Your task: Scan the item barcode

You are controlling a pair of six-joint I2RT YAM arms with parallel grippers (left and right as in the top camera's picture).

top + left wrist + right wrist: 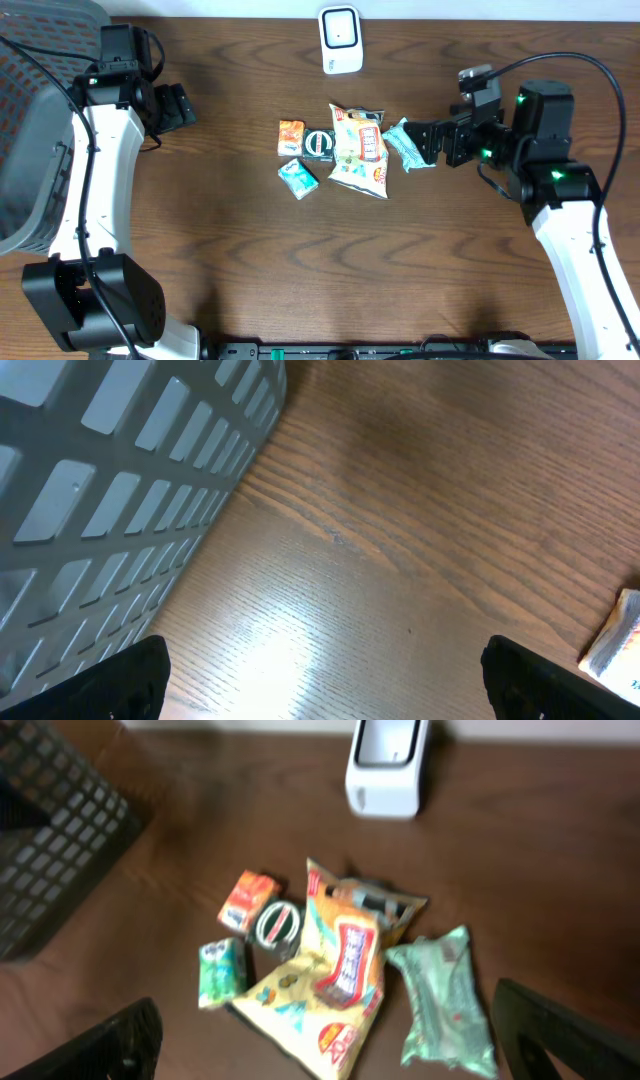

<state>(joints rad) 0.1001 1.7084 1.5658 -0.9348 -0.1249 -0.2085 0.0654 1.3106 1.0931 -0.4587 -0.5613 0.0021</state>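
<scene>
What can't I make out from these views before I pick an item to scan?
- Barcodes: none readable on the snack pile; too small overhead, blurred in the right wrist view.
- Yellow bag covers part of a dark packet behind it.
- Scanner: top cut off by the right wrist frame edge.
- Basket: inside cut off overhead; left wrist view shows only its wall.
- Pale packet: cropped at the left wrist view's right edge.

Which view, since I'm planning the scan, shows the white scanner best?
The overhead view: the white scanner appears whole and sharp at the table's far edge. The right wrist view shows it blurred, with its top cut off. The left wrist view does not show it.
</scene>
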